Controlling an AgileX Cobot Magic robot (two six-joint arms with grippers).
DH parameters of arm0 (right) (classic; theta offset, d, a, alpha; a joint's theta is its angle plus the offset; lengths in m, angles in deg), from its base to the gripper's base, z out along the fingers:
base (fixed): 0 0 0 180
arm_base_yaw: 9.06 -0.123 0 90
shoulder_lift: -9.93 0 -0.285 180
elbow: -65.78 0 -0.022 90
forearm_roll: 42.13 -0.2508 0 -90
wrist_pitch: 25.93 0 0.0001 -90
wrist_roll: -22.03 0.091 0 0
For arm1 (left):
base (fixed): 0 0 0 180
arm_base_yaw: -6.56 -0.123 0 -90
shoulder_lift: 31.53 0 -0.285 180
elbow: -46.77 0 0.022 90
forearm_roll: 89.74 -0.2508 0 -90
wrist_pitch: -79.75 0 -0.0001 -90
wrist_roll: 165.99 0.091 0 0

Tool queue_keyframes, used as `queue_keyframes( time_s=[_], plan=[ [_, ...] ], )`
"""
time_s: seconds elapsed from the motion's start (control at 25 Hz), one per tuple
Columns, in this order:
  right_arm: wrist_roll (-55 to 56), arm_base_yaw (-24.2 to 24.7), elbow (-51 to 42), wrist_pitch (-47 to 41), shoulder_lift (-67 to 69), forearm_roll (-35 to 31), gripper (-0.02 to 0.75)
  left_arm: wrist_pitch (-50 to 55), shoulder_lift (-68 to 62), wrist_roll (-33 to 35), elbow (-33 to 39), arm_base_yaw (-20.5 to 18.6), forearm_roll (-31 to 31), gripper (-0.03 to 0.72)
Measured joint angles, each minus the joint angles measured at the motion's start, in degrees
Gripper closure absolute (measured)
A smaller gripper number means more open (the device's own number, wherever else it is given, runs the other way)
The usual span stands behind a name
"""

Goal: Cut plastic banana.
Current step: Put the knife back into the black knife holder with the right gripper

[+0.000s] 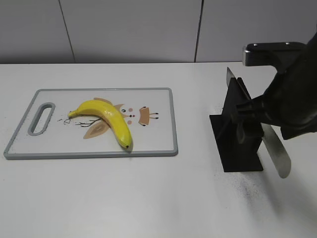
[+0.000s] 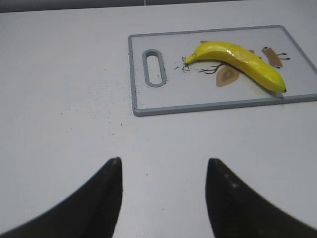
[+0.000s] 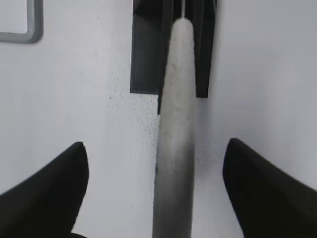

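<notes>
Seemingly wide-open right hand (image 3: 154,191) around knife (image 3: 174,148), contact unclear.

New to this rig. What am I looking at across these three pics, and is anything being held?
It is a two-armed robot at a white table. One picture is taken from a camera out front. The other two come from cameras on each wrist, looking past the two dark fingers of that arm's end effector.

On the table lies a cutting board with a yellow plastic banana on it, uncut. To its right stands a black knife holder with a knife at it.

The left end effector is open and empty, short of the board. The right end effector is at the holder, with its fingers apart on either side of the knife's handle. They are not visibly touching it, so nothing looks gripped.
</notes>
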Motion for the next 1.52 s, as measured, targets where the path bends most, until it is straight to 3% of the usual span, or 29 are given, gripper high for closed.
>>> queue_keyframes(
  time_s=[0.16,0.32,0.64,0.88,1.2,1.52],
  plan=[
    [-1.7,0.0,4.03,-0.11,-2.53,2.1,0.08,0.0,0.0,0.0,0.0,0.0,0.0,0.162],
    [-10.22,0.0,9.3,0.09,-7.61,2.14,0.083,0.0,0.0,0.0,0.0,0.0,0.0,0.162],
    [-33.06,0.0,10.14,-2.78,-21.96,-5.77,0.118,0.0,0.0,0.0,0.0,0.0,0.0,0.152],
    [-36.59,0.0,0.76,-3.83,-36.55,-7.38,0.144,0.0,0.0,0.0,0.0,0.0,0.0,0.049],
    [-36.85,0.0,-18.02,-4.42,-56.07,-7.49,0.146,0.0,0.0,0.0,0.0,0.0,0.0,0.052],
    [-36.43,0.0,-26.02,-9.36,-71.43,-7.56,0.148,0.0,0.0,0.0,0.0,0.0,0.0,0.072]
  ],
)
